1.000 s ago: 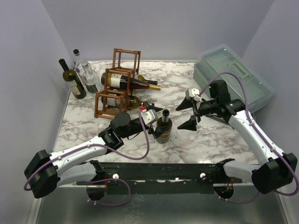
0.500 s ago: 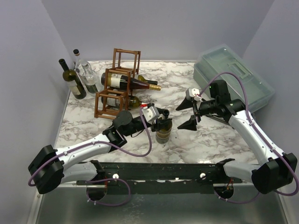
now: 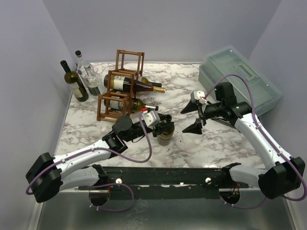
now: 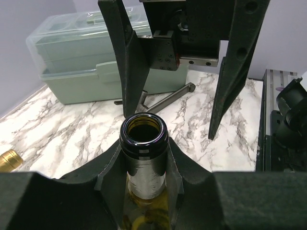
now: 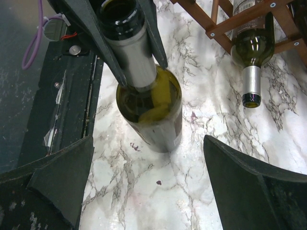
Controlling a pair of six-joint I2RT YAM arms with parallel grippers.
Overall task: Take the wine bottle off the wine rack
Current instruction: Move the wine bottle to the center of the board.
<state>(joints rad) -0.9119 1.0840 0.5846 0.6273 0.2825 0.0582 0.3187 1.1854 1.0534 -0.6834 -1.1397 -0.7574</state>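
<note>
Clock directions refer to the top view, with 12 o'clock at the far edge of the table [image 3: 211, 143].

1. Left gripper [image 3: 161, 123]: clenched on the neck of the wine bottle [image 3: 165, 138]. In the left wrist view both fingers [image 4: 111, 165] press against the neck just below the open, uncorked mouth.
2. Wine bottle: upright near the table centre, off the wine rack [image 3: 115, 95] and at 4 o'clock from it. Its base appears to rest on the marble surface, though the contact itself is not clearly shown.
3. Right gripper [image 3: 184, 121]: released, jaws spread wide and holding nothing. It hovers just beside the bottle at 3 o'clock, not touching it.
4. Wine rack: stands at 10 o'clock on the table. A gold-capped bottle [image 3: 136, 85] lies in the middle tier and a second bottle [image 3: 138, 102] lies in the bottom tier, both necks pointing toward 3 o'clock.
5. Two upright bottles, one dark [image 3: 75, 82] and one clear [image 3: 89, 74], stand at 9 o'clock from the rack.
6. A translucent storage box [image 3: 240, 76] sits at 2 o'clock.
</note>
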